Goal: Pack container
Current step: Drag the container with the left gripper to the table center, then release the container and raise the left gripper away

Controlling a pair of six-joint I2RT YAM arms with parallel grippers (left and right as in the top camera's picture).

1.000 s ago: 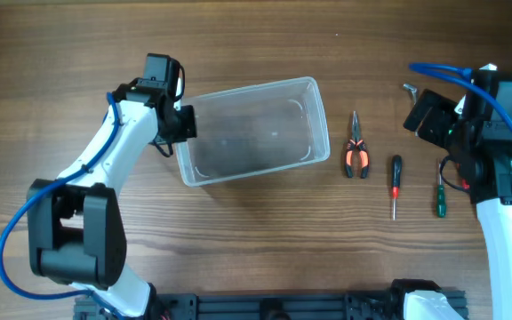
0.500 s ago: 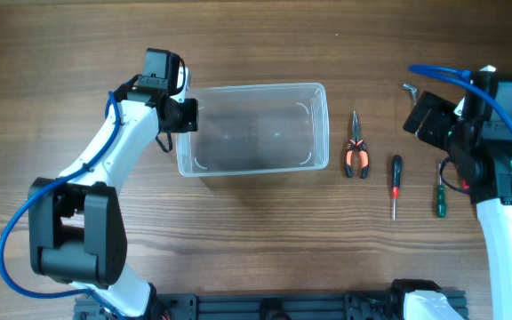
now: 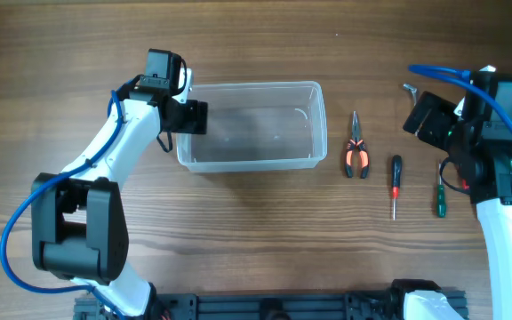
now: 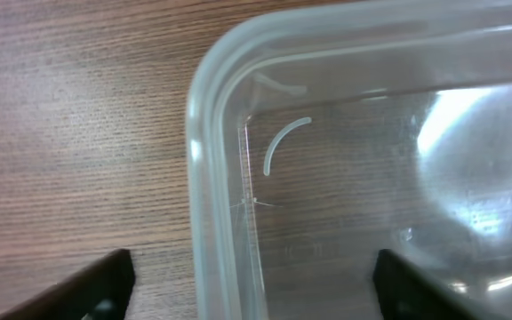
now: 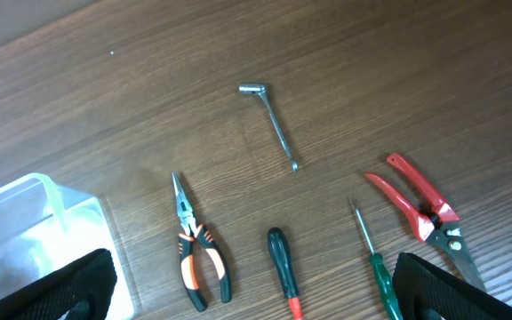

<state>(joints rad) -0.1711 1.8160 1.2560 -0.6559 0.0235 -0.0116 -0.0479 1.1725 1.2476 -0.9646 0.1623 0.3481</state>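
The container [image 3: 254, 133] stands upright and empty on the worktop [image 3: 238, 231], about midway between the left and right edges and nearer the far edge than the near one. Its long sides run parallel to that far edge. The left fingers [image 4: 87, 289] are released and spread wide at the container's left short end. In the left wrist view one fingertip shows outside the wall over bare wood and the other over the inside of the tub, with the rounded corner and thin rim between them; neither is seen pressing on the plastic. The wood grain shows through the clear floor, and a small curved mark [image 4: 283, 144] sits in the plastic near that corner. Toward the right edge of the worktop a row of hand tools lies apart from the container. First come pliers [image 3: 356, 153] with orange and black handles, just beside its right short wall but not touching. Next is a screwdriver [image 3: 396, 184] with a black and red handle, then a green screwdriver [image 3: 439, 197] close by the right arm [image 3: 496, 187]. In the right wrist view a small L-shaped metal wrench [image 5: 274, 124] lies nearer the far edge, and red-handled snips [image 5: 420, 209] lie on the right-edge side of the green screwdriver. The right fingers [image 5: 69, 284] hang above these tools, opened wide and gripping nothing.
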